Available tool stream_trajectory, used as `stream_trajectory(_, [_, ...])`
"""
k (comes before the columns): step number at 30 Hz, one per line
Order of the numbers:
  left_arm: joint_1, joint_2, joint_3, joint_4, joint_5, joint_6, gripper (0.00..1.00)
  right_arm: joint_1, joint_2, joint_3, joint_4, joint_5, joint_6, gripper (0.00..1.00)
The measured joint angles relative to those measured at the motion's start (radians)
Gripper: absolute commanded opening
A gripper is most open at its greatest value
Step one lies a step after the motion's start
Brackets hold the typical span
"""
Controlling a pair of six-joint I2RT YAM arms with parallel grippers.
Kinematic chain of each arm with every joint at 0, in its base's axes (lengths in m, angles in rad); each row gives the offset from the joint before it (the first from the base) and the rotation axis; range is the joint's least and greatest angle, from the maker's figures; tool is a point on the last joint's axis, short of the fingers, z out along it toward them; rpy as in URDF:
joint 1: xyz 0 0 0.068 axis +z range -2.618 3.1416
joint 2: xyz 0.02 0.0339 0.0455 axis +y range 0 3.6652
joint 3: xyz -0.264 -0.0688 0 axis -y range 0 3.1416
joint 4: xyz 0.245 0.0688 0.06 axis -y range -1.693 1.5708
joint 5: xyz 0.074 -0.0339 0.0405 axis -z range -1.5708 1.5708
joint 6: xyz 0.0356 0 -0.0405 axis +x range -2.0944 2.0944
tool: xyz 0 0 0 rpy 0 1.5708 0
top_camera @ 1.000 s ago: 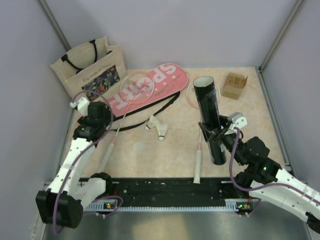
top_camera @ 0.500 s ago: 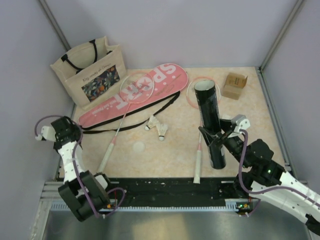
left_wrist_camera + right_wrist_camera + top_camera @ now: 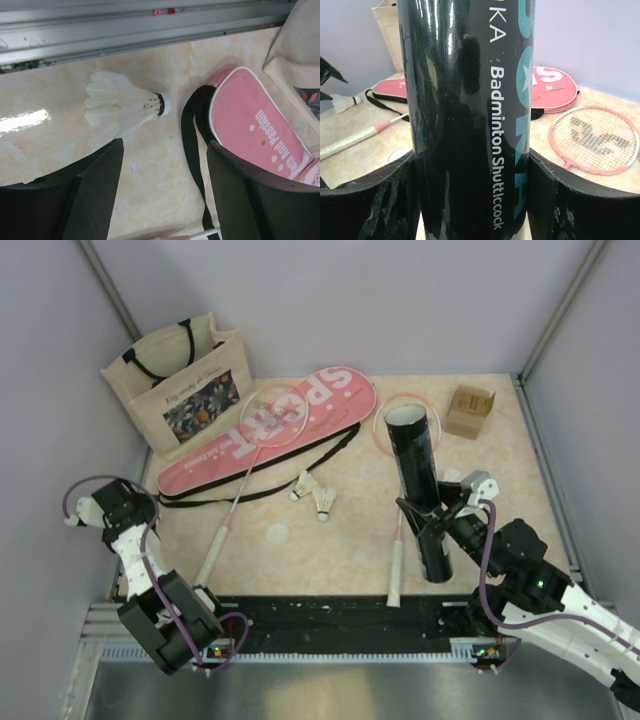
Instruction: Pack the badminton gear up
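Note:
The dark shuttlecock tube point(image 3: 420, 490) stands upright right of centre, and my right gripper point(image 3: 428, 518) is shut around its lower half; it fills the right wrist view point(image 3: 465, 115). My left gripper point(image 3: 112, 508) is open and empty at the far left edge, above a white shuttlecock point(image 3: 125, 105) next to the pink cover's point(image 3: 255, 125) end and black strap point(image 3: 192, 150). Two more shuttlecocks point(image 3: 315, 495) lie mid-table. One pink racket point(image 3: 268, 415) lies on the SPORT cover point(image 3: 290, 415). The other racket point(image 3: 397, 560) lies behind the tube, its head point(image 3: 595, 137) flat on the table.
The beige floral tote bag point(image 3: 180, 380) stands at the back left. A small cardboard box point(image 3: 470, 410) sits at the back right. A small white disc point(image 3: 277, 533) lies near the first racket's handle. Grey walls enclose the table.
My left arm has swung back from beside the pink cover to the far left edge. My right gripper still holds the tube, almost unmoved.

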Motion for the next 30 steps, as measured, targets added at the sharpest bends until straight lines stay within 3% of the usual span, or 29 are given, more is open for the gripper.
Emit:
stream_trajectory(9, [0.016,0.025,0.035,0.000,-0.069,0.032,0.70,0.000,-0.001,0.000,-0.013,-0.011,0.000,0.21])
stream_trajectory(17, [0.067,0.121,0.034,0.034,-0.029,0.036,0.62,0.000,-0.024,0.001,-0.034,-0.011,-0.003,0.21])
stream_trajectory(21, [0.068,0.164,0.034,0.050,0.015,0.039,0.51,0.000,-0.028,0.002,-0.053,-0.011,-0.004,0.21])
stream_trajectory(30, [0.068,0.193,0.034,0.051,0.064,0.042,0.14,0.000,-0.031,0.002,-0.056,-0.011,-0.003,0.22])
